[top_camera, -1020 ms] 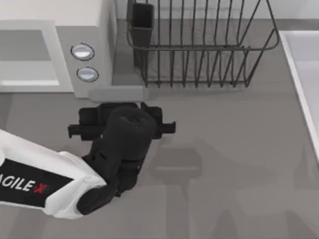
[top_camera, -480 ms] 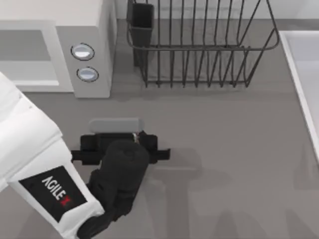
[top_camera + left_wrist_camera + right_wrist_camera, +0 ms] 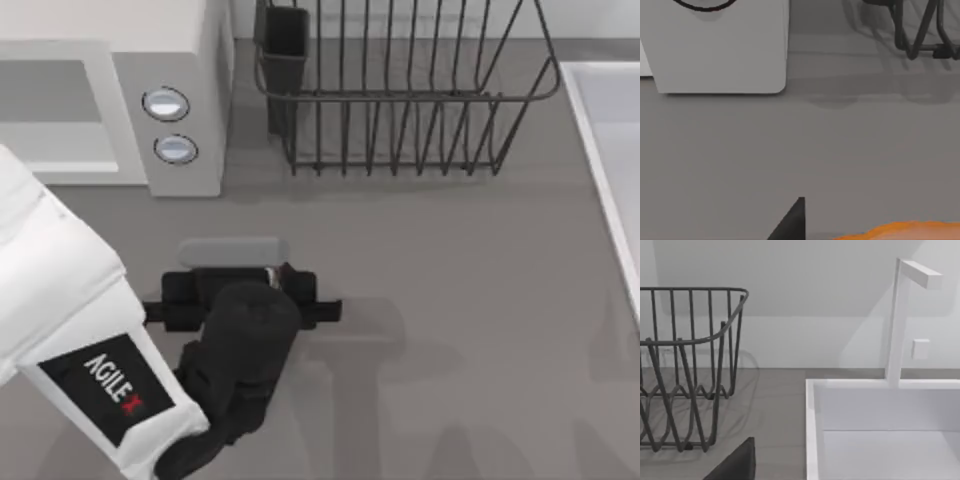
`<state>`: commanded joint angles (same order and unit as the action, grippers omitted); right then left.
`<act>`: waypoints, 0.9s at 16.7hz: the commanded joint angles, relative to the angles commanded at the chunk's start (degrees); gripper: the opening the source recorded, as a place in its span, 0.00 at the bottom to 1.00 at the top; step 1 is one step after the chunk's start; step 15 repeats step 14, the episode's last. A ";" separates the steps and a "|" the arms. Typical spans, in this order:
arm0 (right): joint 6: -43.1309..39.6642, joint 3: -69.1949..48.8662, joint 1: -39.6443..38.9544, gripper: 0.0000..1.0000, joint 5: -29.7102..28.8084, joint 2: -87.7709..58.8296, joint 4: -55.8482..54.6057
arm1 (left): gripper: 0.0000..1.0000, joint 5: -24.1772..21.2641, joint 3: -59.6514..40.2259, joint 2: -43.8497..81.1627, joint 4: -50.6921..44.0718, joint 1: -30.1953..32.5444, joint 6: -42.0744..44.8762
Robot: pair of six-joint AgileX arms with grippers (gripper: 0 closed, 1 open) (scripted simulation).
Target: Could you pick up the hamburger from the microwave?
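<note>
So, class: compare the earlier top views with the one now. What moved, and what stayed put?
The left gripper drew back from the microwave toward the near edge of the table in the first half second, then barely moved. An orange sliver, likely the hamburger, sits at its fingers in the left wrist view. Microwave, dish rack and sink stayed put.

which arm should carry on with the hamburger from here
Left. Its tool hangs over the counter in front of the microwave, and the left wrist view shows the orange hamburger right at the tool. The right arm is parked near the sink.
</note>
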<state>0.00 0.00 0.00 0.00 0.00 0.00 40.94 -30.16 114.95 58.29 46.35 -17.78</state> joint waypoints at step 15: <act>0.00 0.00 0.00 1.00 0.00 0.00 0.00 | 1.00 0.00 0.00 0.00 0.00 0.00 0.00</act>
